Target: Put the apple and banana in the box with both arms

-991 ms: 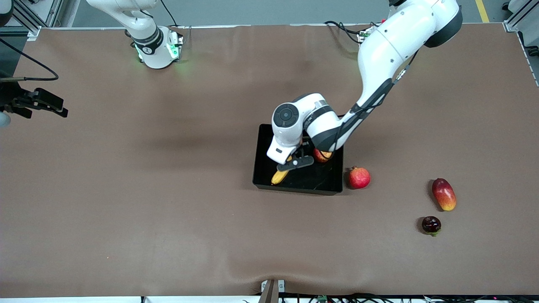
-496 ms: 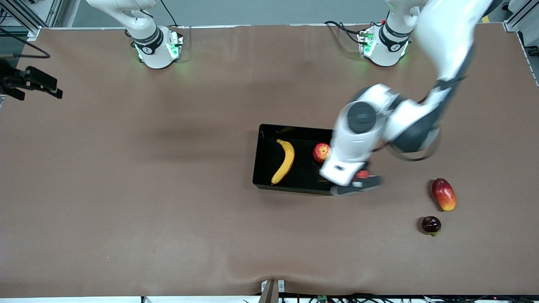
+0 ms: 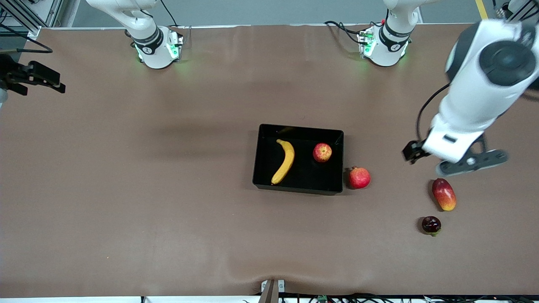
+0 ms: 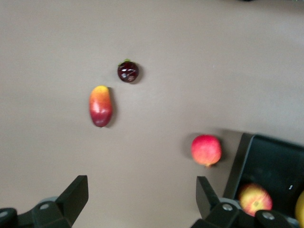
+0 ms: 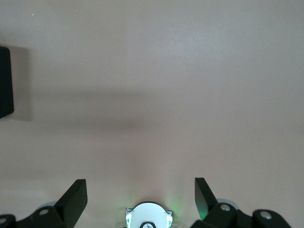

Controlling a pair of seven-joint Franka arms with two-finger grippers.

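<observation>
The black box (image 3: 304, 174) sits mid-table. The yellow banana (image 3: 285, 161) lies in it toward the right arm's end. The red, yellow-streaked apple (image 3: 322, 152) lies in it toward the left arm's end. My left gripper (image 3: 452, 162) is open and empty, up over bare table just beside the mango. Its wrist view shows the open fingers (image 4: 76, 194), the apple (image 4: 255, 199) and the box wall (image 4: 243, 161). My right gripper (image 3: 42, 80) is open and empty, and waits in the air at the right arm's end of the table, open in its wrist view (image 5: 141, 197).
A pinkish-red round fruit (image 3: 358, 177) lies just outside the box, toward the left arm's end. A red-yellow mango (image 3: 444, 194) and a dark round fruit (image 3: 431, 224) lie farther toward that end. The arm bases (image 3: 156, 46) stand along the table's top edge.
My left gripper let go of the banana in the box and swung away toward the left arm's end, over the table by the mango. The right gripper barely shifted.
</observation>
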